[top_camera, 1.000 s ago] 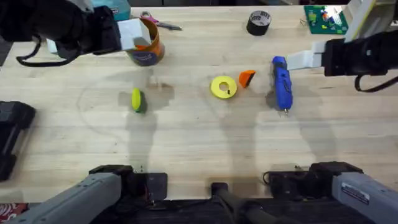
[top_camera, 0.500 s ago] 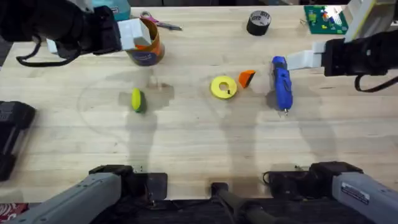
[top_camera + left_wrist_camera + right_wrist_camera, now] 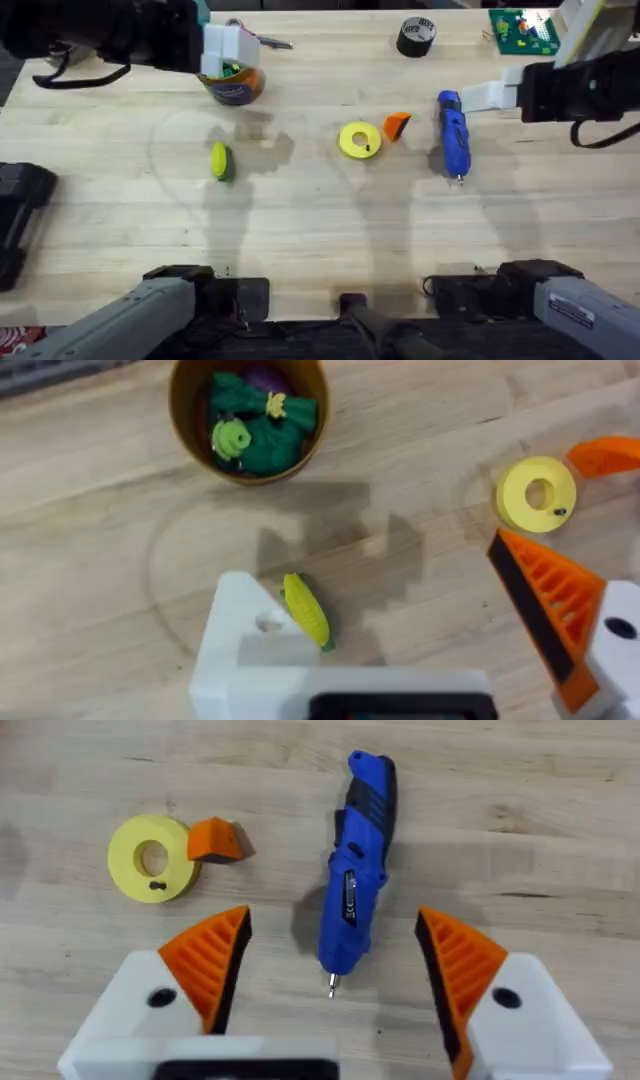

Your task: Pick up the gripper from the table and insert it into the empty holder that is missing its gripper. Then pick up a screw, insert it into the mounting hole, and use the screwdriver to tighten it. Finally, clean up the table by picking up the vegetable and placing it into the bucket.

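The loose orange gripper (image 3: 397, 125) lies beside a yellow disc, also the gripper (image 3: 218, 840) in the right wrist view. My left gripper (image 3: 226, 47) hovers open over the table on the near side of the bucket (image 3: 238, 88). One side of it is the bare white holder (image 3: 240, 645); the other carries an orange finger (image 3: 545, 605). The bucket (image 3: 185, 420) holds green toys. The yellow-green vegetable (image 3: 219, 160) lies on the table, seen as the vegetable (image 3: 306, 610) near the holder's tip. The blue screwdriver (image 3: 453, 135) lies bit toward me. My right gripper (image 3: 333, 917) hangs open above the screwdriver (image 3: 355, 850).
A yellow ring disc (image 3: 360, 140) with a small dark screw on it sits mid-table. A black tape roll (image 3: 416, 35), a green circuit board (image 3: 522, 30) and scissors (image 3: 265, 41) line the far edge. A black case (image 3: 20, 215) sits at the left edge.
My left arm has shifted right and now sits over the table on the near side of the bucket. The right arm and the table objects have not moved.
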